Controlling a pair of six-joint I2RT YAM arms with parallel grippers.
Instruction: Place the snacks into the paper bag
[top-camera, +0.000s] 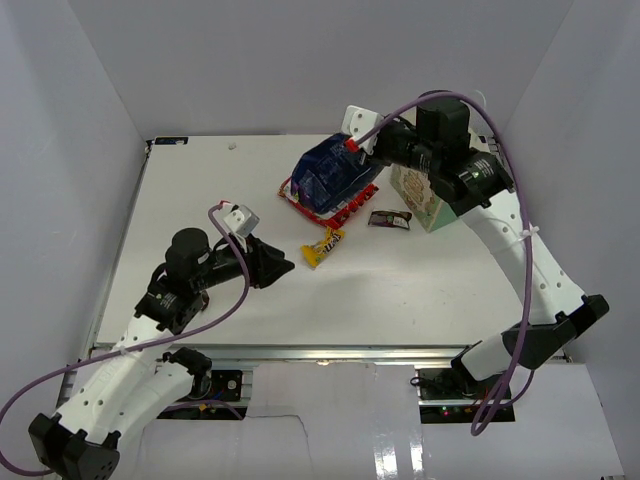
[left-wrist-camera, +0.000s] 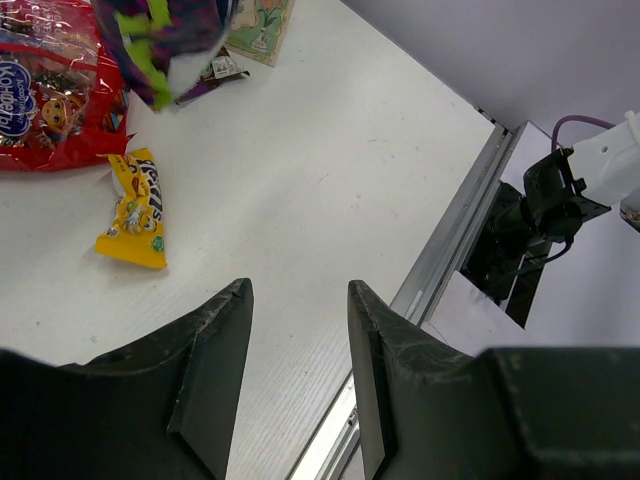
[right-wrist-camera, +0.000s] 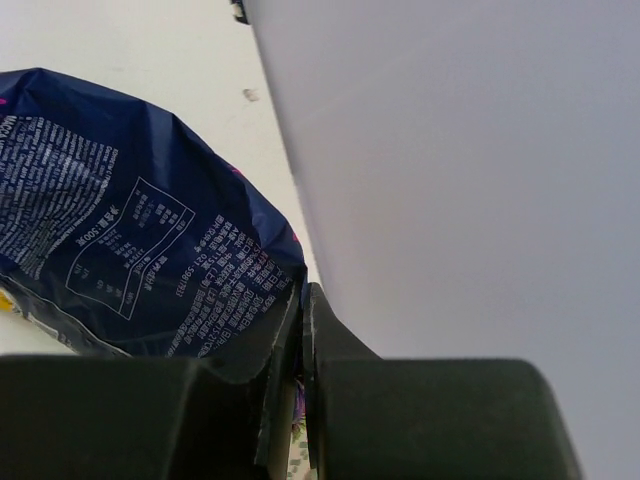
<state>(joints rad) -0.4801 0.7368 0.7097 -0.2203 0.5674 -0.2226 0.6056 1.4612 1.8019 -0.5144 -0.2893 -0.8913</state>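
Note:
My right gripper (top-camera: 372, 160) is shut on the edge of the purple-blue glossy bag (top-camera: 335, 172) and holds it up above the red candy bag (top-camera: 330, 208), left of the paper bag (top-camera: 420, 200). In the right wrist view the blue bag (right-wrist-camera: 130, 260) fills the left, pinched at the gripper (right-wrist-camera: 303, 300). One yellow packet (top-camera: 325, 245) and the dark brown wrapper (top-camera: 392, 219) lie on the table. My left gripper (top-camera: 285, 265) is open and empty, near the yellow packet (left-wrist-camera: 137, 210).
White walls enclose the table on three sides. The table's metal front rail (left-wrist-camera: 450, 250) runs at the near edge, with a black clamp (left-wrist-camera: 525, 235) beyond it. The paper bag stands close to the right wall.

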